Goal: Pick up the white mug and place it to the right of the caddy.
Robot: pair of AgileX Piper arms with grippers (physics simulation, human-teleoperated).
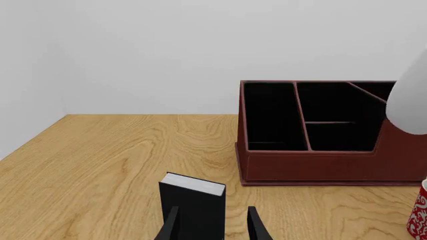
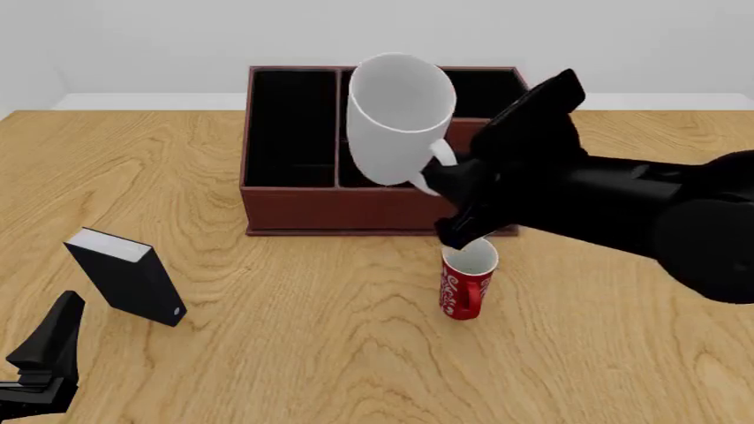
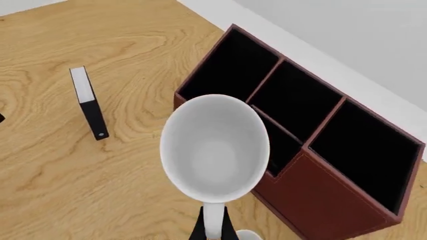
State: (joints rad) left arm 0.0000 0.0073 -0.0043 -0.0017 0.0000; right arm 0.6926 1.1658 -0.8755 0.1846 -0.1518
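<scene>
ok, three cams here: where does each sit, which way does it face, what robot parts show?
Front: above and behind the arms, facing forward-down; right arm holds the white mug before the caddy.
Left wrist: behind the left gripper, low, facing black box and caddy.
Right wrist: behind the right gripper, looking down into the mug.
All views share the caddy.

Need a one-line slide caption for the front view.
Right end effector holds the white mug by its handle, lifted in front of the caddy.

The right claw (image 2: 439, 177) grips the white mug (image 2: 398, 119) by its handle in front of the caddy (image 2: 300, 208).
</scene>
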